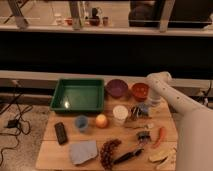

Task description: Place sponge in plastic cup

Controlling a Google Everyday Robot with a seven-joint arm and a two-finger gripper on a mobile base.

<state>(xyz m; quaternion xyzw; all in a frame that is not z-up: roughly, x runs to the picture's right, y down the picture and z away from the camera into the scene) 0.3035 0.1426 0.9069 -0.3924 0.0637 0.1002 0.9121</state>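
My white arm (pixel 159 89) comes in from the right and bends down to the table. The gripper (pixel 137 115) hangs low over the table's right middle, just right of a white cup (pixel 120 114). A small light-blue patch (pixel 144 108), which looks like the sponge, sits right at the gripper; I cannot tell whether it is held. A small blue cup (pixel 81 122) stands upright at the left middle, well apart from the gripper.
A green tray (pixel 78 94), a purple bowl (pixel 116 88) and an orange bowl (pixel 140 91) line the back. An orange (pixel 101 120), a black remote (pixel 60 132), a grey-blue slab (pixel 83 151), grapes (pixel 107 150), a chili (pixel 160 135) and a banana (pixel 160 155) lie in front.
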